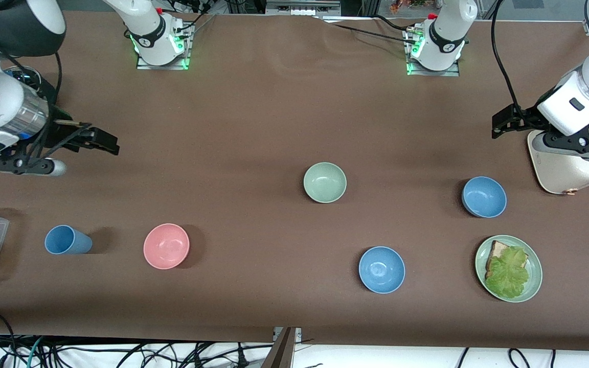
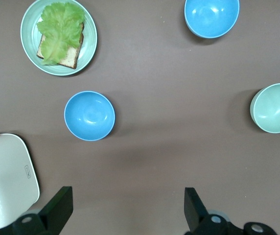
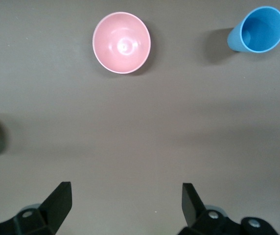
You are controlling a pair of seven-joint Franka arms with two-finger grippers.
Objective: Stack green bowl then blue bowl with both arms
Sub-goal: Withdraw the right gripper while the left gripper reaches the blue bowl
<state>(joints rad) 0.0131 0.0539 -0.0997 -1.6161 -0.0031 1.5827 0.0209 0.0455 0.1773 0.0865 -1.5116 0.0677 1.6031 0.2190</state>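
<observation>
Front view showed the brown table [image 1: 253, 117] with both arms parked high. Left gripper [image 1: 504, 122] hung over the table by the white appliance [image 1: 570, 168] at the left arm's end, fingers [image 2: 57, 208] spread wide, holding nothing. Right gripper [image 1: 101, 141] hung over bare table at the right arm's end, fingers [image 3: 59, 200] also wide apart and empty. Green plate [image 1: 534, 286] carried toast and lettuce. Green bowl [image 1: 324, 182] sat upright mid-table, unstacked. One blue bowl [image 1: 484, 197] sat near the appliance, the other blue bowl [image 1: 382, 270] nearer the camera. Pink bowl [image 1: 166, 246] and blue cup [image 1: 67, 240] sat toward the right arm's end.
</observation>
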